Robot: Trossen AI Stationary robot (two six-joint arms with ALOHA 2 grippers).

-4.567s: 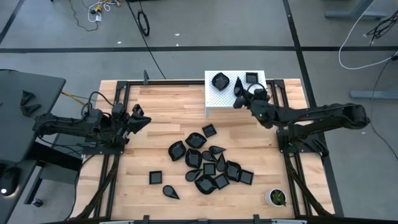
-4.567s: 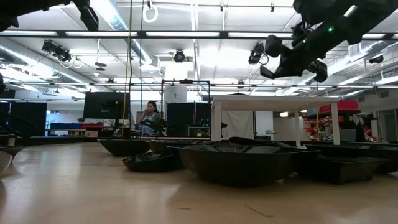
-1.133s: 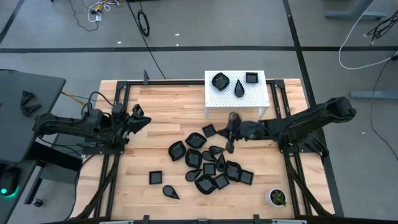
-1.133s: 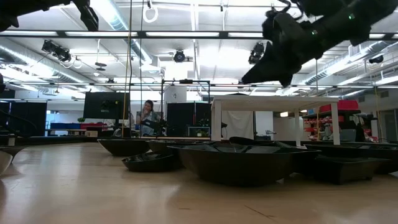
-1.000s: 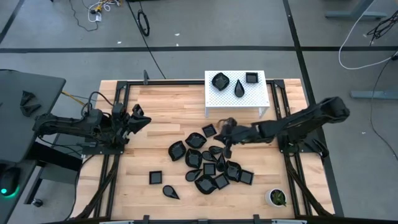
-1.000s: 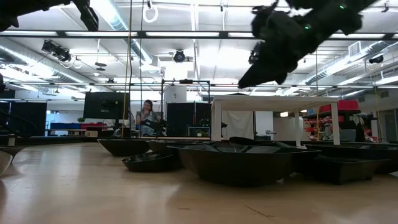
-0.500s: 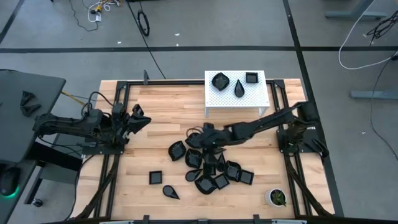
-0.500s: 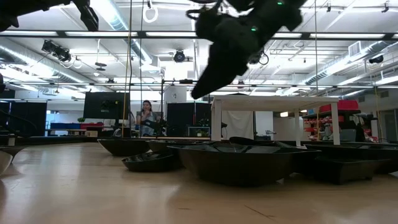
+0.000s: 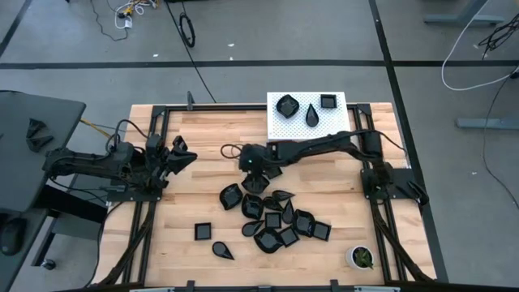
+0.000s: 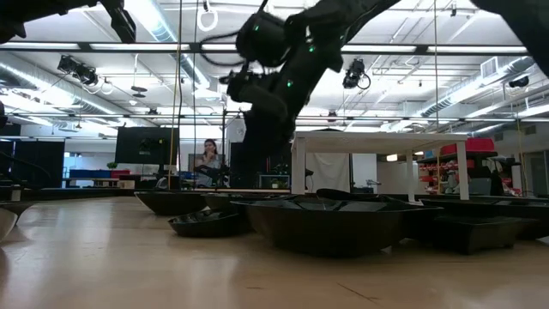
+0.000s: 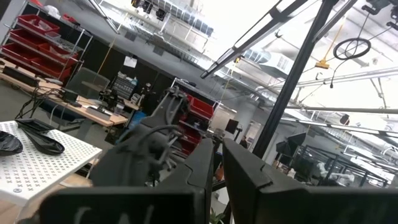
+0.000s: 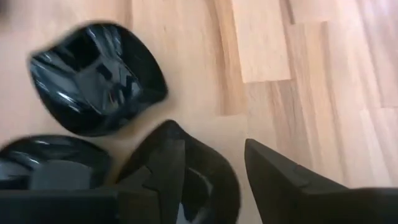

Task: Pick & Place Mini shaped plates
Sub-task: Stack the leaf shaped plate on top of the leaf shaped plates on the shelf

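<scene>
Several mini shaped plates [image 9: 274, 212], glossy black, lie in a loose pile on the wooden table; three more sit on a white perforated stand [image 9: 296, 130] at the far side. My right gripper [image 9: 247, 168] reaches to the pile's far left end. It is open and slants down above a dark plate [image 12: 199, 177], touching nothing. A rounded plate [image 12: 96, 78] lies just beyond. My left gripper [image 9: 183, 152] waits shut and empty at the table's left, raised off the wood.
Two lone plates [image 9: 203, 231] lie on the wood near the front left. A small white cup with green contents [image 9: 359, 257] stands at the front right corner. Bare wood [image 9: 211, 134] lies left of the stand. A person shows far off in the room [image 10: 206, 159].
My right gripper has swung from over the white stand toward the table's left, along the far side of the pile. It has sunk a lot, tipped further down and opened. No plate has moved.
</scene>
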